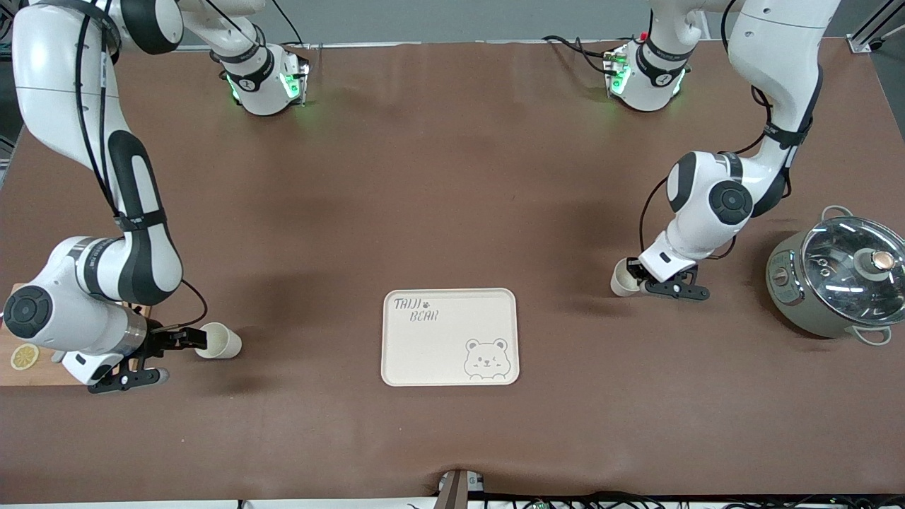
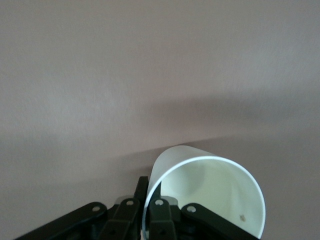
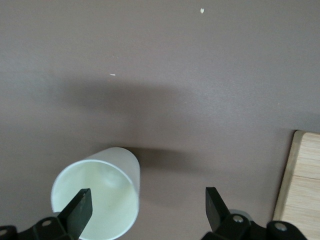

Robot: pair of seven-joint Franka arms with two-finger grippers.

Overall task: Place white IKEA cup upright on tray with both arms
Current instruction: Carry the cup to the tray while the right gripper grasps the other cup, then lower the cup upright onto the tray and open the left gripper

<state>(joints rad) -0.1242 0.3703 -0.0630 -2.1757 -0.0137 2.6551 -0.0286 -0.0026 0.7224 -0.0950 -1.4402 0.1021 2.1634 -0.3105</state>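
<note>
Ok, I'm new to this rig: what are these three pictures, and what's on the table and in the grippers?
Two white robot arms work at a brown table. The big picture looks down from across it, so the left arm shows on that picture's right side and the right arm on its left. The other two pictures come from a camera on each wrist.

On the table are a cream tray in the middle, a lidded pot at the left arm's end, and a wooden board with a lemon slice at the right arm's end. Two white cups stand upright.

The left gripper looks closed on one cup at its rim. The right gripper is open at the second cup, gripping nothing.
</note>
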